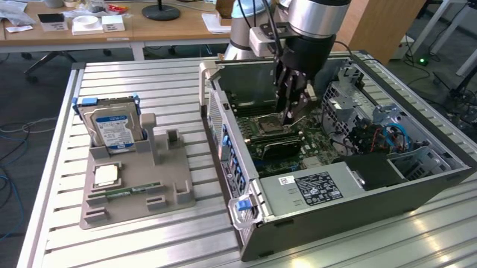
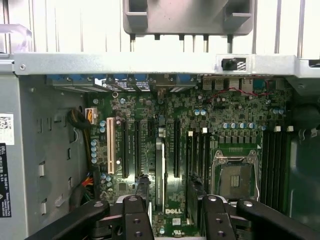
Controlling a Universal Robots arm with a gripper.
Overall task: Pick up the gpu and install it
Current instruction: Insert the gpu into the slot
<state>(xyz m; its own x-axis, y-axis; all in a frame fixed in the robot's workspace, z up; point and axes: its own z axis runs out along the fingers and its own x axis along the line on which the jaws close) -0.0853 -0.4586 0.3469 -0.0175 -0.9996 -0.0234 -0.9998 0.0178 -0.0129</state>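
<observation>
Pincer (image 1: 291, 117) part open in the exterior view, gripping nothing, black fingers pointing down into the open computer case (image 1: 417, 173). Hangs well above the green motherboard (image 1: 313, 153). Below the fingertips but off to one side, the square metal CPU socket (image 1: 268, 124). Just beyond that, nearer the camera, the gpu (image 1: 277, 147): a thin dark card on edge on the board, apart from the fingers. Further the same way, a grey power supply (image 1: 313, 187) with a black label. Well off to the exterior view's left of the pincer, a grey moulded tray (image 1: 175, 187) holding an upright silver hard drive (image 1: 111, 125), a flat square chip (image 1: 106, 176) and a narrow green memory stick (image 1: 123, 191). Under it all, a ribbed aluminium table (image 1: 149, 240); beyond the arm, wooden desks (image 1: 149, 28).

Pincer (image 2: 175, 205) in the wrist view: two black fingers (image 2: 135, 210) set apart. Between them, touching neither, the gpu (image 2: 159, 170), edge-on in a slot among the long black slots. Outside one finger, the CPU socket (image 2: 235, 177).
</observation>
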